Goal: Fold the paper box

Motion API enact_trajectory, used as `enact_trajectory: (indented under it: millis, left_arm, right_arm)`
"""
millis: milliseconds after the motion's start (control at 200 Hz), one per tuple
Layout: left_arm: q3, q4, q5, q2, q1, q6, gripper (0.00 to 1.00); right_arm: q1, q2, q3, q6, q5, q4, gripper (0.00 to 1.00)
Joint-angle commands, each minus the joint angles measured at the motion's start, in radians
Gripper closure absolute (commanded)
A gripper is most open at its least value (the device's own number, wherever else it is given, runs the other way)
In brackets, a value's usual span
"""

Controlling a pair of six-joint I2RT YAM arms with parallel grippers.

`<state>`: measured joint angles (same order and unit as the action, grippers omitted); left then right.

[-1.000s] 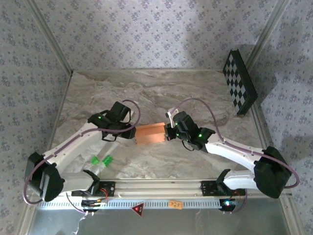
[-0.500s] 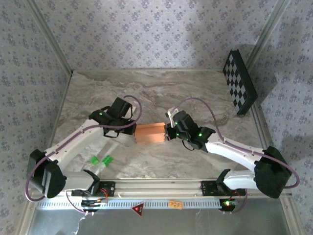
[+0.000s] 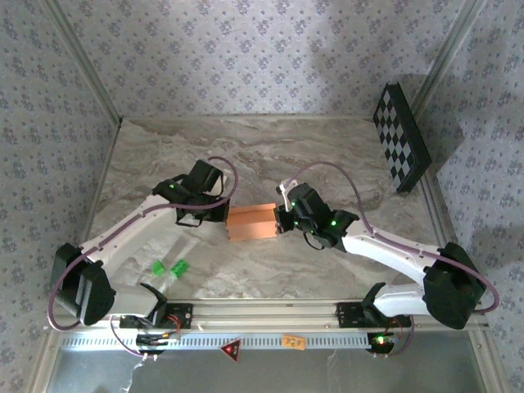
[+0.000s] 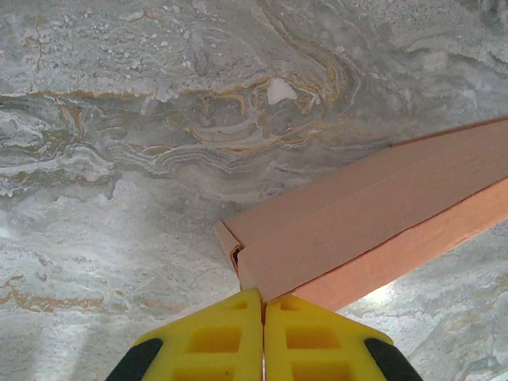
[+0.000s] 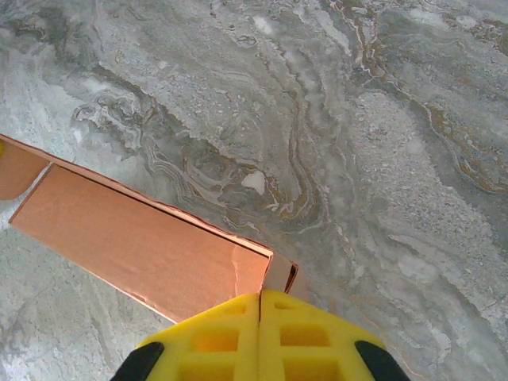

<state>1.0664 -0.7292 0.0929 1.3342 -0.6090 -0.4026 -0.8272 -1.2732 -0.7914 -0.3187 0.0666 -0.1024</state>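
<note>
Paper box [image 3: 250, 222], salmon-orange with creased panels, sits near the middle of the marble counter [image 3: 327, 147], slightly toward its left edge. Left hand [image 3: 223, 218] is pinched together on the corner of the box's left end. Right hand [image 3: 280, 221] is pinched together on the thin flap at the right end.

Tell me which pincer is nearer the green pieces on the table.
Left. The left pincer pinches the left end of the paper box, beyond and right of the green pieces; the right pincer pinches the box's farther right end.
</note>
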Motion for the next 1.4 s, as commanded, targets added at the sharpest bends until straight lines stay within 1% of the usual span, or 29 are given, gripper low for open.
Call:
enact_trajectory:
  millis: [0, 100, 125, 175, 270, 515, 590, 780, 989, 1179, 1209, 1394]
  left_arm:
    - [0.032, 0.016, 0.058, 0.014, -0.005, -0.037, 0.92]
    - [0.046, 0.007, 0.058, 0.016, -0.005, -0.041, 0.92]
    - [0.05, 0.003, 0.056, 0.016, -0.005, -0.042, 0.91]
    - [0.06, -0.004, 0.05, 0.017, -0.005, -0.049, 0.85]
    - [0.073, -0.012, 0.051, 0.023, -0.006, -0.054, 0.83]
    - [0.066, -0.013, 0.067, 0.03, -0.005, -0.063, 0.86]
    - [0.061, -0.012, 0.067, 0.032, -0.005, -0.064, 0.9]
    - [0.043, 0.004, 0.071, 0.037, -0.005, -0.068, 0.92]
    - [0.015, 0.019, 0.068, 0.034, -0.005, -0.072, 0.91]
    - [-0.012, 0.045, 0.09, 0.02, -0.005, -0.1, 0.88]
    - [-0.018, 0.076, 0.09, 0.014, -0.005, -0.103, 0.88]
    - [-0.058, 0.115, 0.079, -0.028, -0.005, -0.119, 0.91]
  right_arm:
    - [-0.008, -0.012, -0.039, -0.02, -0.019, -0.004, 1.0]
    - [-0.009, -0.018, -0.044, -0.02, -0.023, -0.006, 1.0]
    - [-0.01, -0.019, -0.045, -0.021, -0.024, -0.006, 1.0]
    - [-0.011, -0.02, -0.046, -0.022, -0.024, -0.006, 1.0]
    - [-0.012, -0.023, -0.046, -0.023, -0.023, -0.006, 1.0]
    - [-0.012, -0.023, -0.047, -0.026, -0.022, -0.007, 1.0]
    - [-0.013, -0.024, -0.047, -0.026, -0.022, -0.008, 1.0]
    - [-0.012, -0.03, -0.052, -0.037, -0.027, -0.006, 1.0]
    - [-0.025, -0.039, -0.047, -0.08, -0.019, 0.01, 1.0]
    - [-0.048, -0.052, -0.044, -0.095, -0.002, 0.02, 1.0]
    - [-0.05, -0.053, -0.042, -0.097, 0.001, 0.02, 1.0]
    - [-0.058, -0.048, -0.029, -0.088, 0.042, -0.001, 1.0]
